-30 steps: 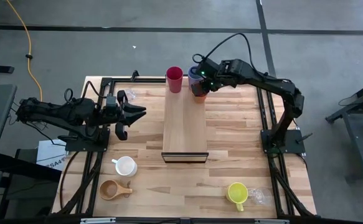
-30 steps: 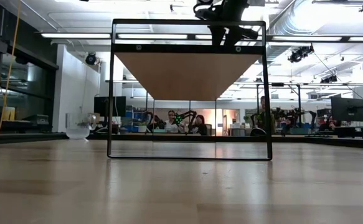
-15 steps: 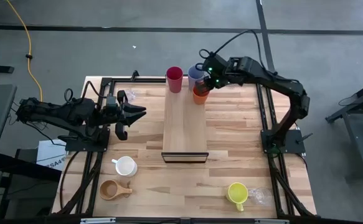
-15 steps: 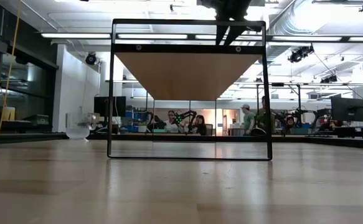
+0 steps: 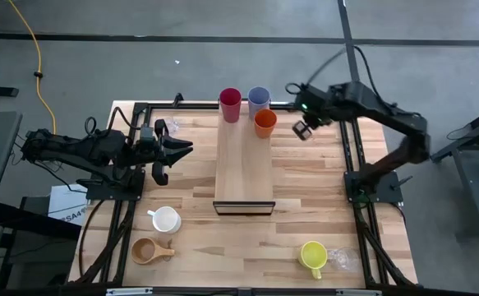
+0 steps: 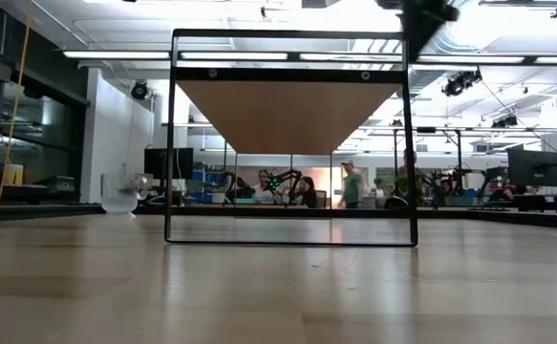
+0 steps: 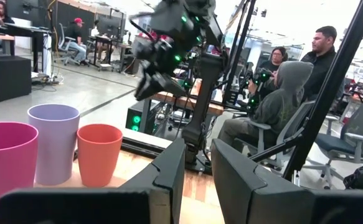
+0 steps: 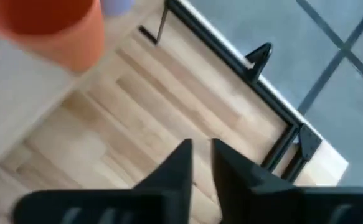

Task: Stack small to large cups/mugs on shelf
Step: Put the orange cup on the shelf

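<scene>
The shelf [image 5: 243, 168] is a light plank raised over the table's middle. At its far end stand three tumblers upright on their bases: red [image 5: 230, 104], lavender-blue [image 5: 259, 99] and orange [image 5: 264, 122]. The left wrist view shows them too: red [image 7: 4, 162], lavender-blue [image 7: 53, 146] and orange [image 7: 99, 152]. My right gripper [image 5: 303, 128] hangs to the right of the orange tumbler [image 8: 50, 25], clear of it. Its fingers [image 8: 184, 158] stand almost together with nothing between them. My left gripper [image 5: 172, 150] waits level at the table's left, fingers [image 7: 172, 174] close together and empty.
On the table's near part stand a white mug [image 5: 166, 219], a brown wooden handled cup [image 5: 147, 251], a yellow mug [image 5: 312, 255] and a clear glass [image 5: 338, 261]. Another clear glass [image 5: 167, 127] stands by my left gripper. People sit and walk in the room beyond [image 7: 281, 93].
My right gripper has drawn away from the orange tumbler toward the table's right edge, rising a little and rolling its wrist. The orange tumbler stays upright on the shelf's far end, in front of the lavender-blue one.
</scene>
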You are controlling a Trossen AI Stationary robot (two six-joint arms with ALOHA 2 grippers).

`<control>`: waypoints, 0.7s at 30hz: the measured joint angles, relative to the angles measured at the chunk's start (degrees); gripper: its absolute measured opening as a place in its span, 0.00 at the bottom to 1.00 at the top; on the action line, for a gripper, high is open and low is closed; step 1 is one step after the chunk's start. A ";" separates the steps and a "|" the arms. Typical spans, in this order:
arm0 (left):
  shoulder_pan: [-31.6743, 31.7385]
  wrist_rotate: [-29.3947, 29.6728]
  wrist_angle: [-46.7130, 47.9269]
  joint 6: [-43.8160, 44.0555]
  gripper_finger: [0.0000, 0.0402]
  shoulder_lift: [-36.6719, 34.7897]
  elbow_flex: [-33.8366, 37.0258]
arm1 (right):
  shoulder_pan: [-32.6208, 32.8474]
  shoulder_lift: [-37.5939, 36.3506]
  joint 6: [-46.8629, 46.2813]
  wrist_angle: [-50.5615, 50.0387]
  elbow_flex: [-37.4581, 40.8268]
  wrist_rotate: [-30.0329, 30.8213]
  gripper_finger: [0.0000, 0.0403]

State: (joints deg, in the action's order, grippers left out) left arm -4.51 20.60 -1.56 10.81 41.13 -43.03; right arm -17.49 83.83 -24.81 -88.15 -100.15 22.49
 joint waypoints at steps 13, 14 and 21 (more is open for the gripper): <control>0.00 0.00 0.00 -0.02 0.17 -0.01 0.00 | 0.41 -35.88 7.67 57.67 53.49 -13.58 0.01; 0.00 0.00 -0.02 -0.02 0.17 0.00 0.00 | 0.41 -36.55 10.36 63.73 56.31 -13.96 0.00; 0.00 0.00 -0.06 -0.02 0.17 -0.01 0.00 | -0.16 -31.78 11.91 93.13 67.86 -13.71 0.00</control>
State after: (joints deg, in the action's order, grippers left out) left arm -4.51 20.60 -1.63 10.79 41.12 -43.03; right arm -17.65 52.05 -12.90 4.97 -32.29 8.79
